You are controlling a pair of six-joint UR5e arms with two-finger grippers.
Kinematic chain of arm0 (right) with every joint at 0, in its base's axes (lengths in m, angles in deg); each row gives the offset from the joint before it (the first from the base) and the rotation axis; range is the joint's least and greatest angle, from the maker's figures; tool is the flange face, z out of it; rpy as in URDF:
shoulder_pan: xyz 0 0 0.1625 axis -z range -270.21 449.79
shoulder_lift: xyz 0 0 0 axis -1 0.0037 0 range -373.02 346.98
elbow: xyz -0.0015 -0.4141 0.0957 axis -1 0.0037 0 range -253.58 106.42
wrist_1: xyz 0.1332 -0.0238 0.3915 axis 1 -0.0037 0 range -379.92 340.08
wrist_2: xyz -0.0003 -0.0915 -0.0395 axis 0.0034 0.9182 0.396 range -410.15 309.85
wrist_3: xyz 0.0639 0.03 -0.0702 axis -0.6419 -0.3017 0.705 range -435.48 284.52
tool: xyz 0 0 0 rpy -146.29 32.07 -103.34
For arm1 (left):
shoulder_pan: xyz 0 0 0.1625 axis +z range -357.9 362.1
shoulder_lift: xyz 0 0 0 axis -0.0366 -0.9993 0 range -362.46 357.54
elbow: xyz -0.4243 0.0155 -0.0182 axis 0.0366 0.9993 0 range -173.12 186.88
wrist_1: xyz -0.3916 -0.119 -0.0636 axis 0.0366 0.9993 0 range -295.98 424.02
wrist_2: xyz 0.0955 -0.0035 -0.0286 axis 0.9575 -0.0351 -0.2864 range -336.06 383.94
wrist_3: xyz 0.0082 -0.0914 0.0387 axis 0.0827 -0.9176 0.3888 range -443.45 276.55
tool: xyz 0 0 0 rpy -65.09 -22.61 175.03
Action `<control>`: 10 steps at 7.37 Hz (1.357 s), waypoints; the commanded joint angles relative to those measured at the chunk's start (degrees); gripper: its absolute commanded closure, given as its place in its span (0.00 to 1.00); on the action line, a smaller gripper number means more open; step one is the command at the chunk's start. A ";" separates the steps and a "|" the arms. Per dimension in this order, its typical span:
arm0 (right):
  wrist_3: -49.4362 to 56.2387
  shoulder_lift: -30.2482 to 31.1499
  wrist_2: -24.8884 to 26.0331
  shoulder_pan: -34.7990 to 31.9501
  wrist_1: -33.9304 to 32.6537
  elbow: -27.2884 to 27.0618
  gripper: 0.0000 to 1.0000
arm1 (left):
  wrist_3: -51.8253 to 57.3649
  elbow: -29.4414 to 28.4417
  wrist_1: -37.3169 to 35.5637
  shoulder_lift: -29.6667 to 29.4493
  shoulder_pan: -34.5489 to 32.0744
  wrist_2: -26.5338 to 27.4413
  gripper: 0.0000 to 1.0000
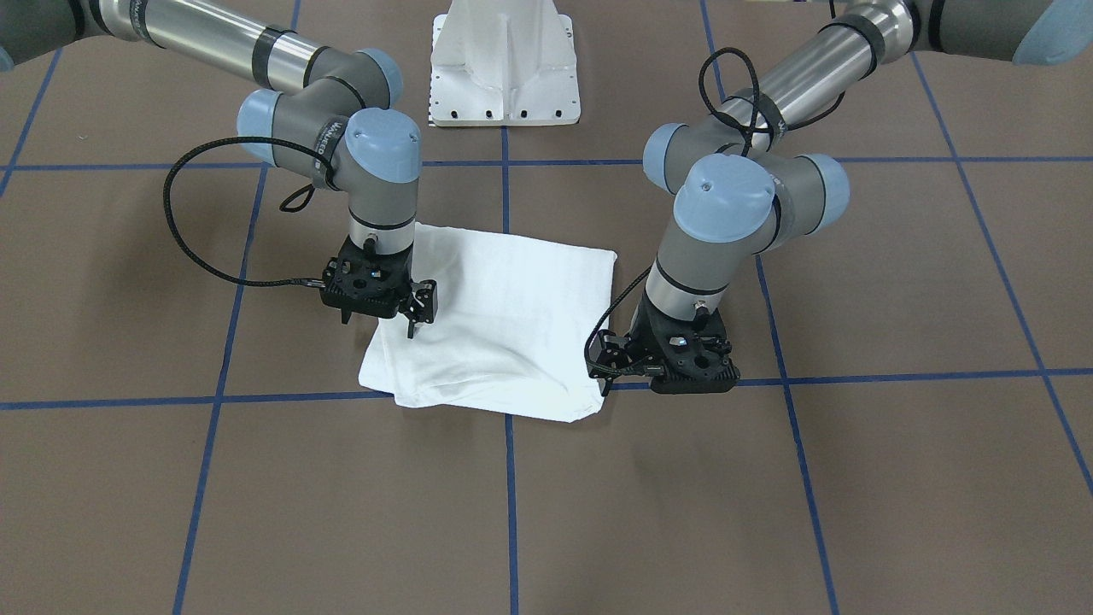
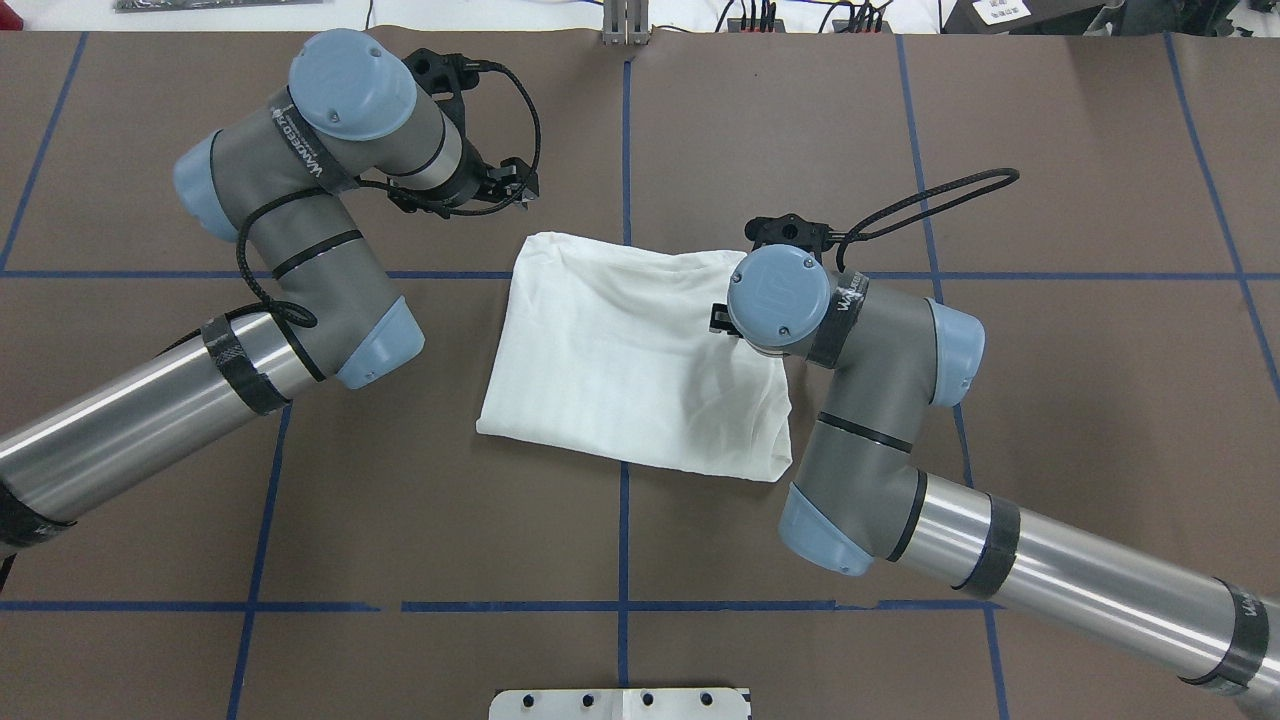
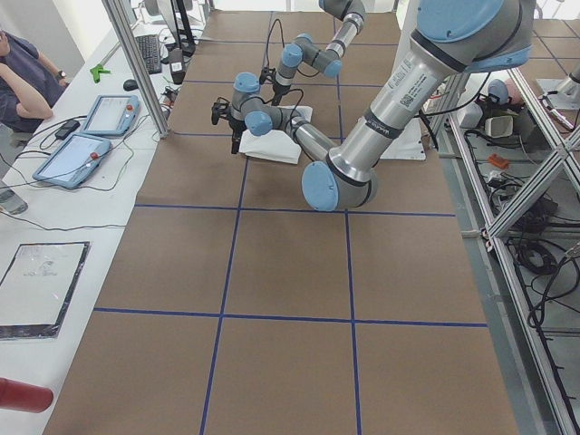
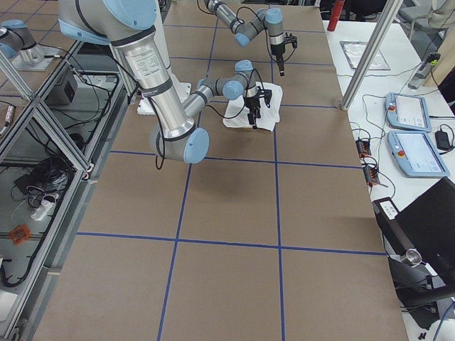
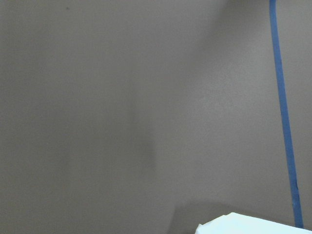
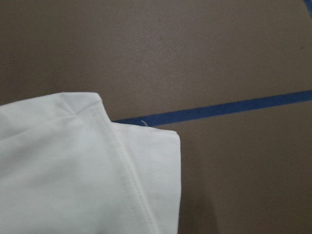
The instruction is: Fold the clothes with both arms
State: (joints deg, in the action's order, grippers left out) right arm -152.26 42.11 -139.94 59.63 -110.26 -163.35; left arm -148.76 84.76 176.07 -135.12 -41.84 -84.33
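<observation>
Silver-grey tubular left arm (image 2: 300, 295) and right arm (image 2: 870, 355), pale blue joint caps (image 2: 352, 70), looping black cables (image 1: 165, 195)

A robotics lab: two robot arms (image 2: 300, 330) over a brown table (image 3: 272, 362) taped into blue squares, aluminium framing (image 3: 136, 68), teach pendants (image 3: 75, 159), loose cables (image 3: 544, 272), a person (image 3: 23, 77) at the bench.

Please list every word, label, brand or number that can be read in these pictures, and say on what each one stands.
"WAN": white letters on the black band of the left arm; the rest is blurred.
Second band, on the right arm: letters too blurred to read.
White shirt: no print shows.
Tablets on the side table: screens too small to read.
</observation>
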 commanded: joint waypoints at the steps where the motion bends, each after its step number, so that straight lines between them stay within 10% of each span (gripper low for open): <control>1: 6.52 0.16 1.10 -1.56 -3.96 -0.66 0.00 | 0.01 0.16 0.01 0.12 0.00 -0.01 0.00; 4: 16.89 5.84 -2.30 -6.21 -4.15 -8.18 0.00 | 0.45 2.95 0.18 2.13 0.00 -0.19 0.00; 7: 31.35 18.91 -17.13 -17.44 -3.97 -20.40 0.00 | 14.45 23.21 -1.04 19.48 -2.97 -5.70 0.00; 10: 61.37 34.73 -29.98 -35.79 -3.88 -24.75 0.00 | 39.73 31.61 -1.22 37.42 -16.12 -13.79 0.00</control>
State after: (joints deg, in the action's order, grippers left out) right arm -104.63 70.14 -165.02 31.83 -114.15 -186.94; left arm -120.77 113.67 174.97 -105.12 -51.75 -95.20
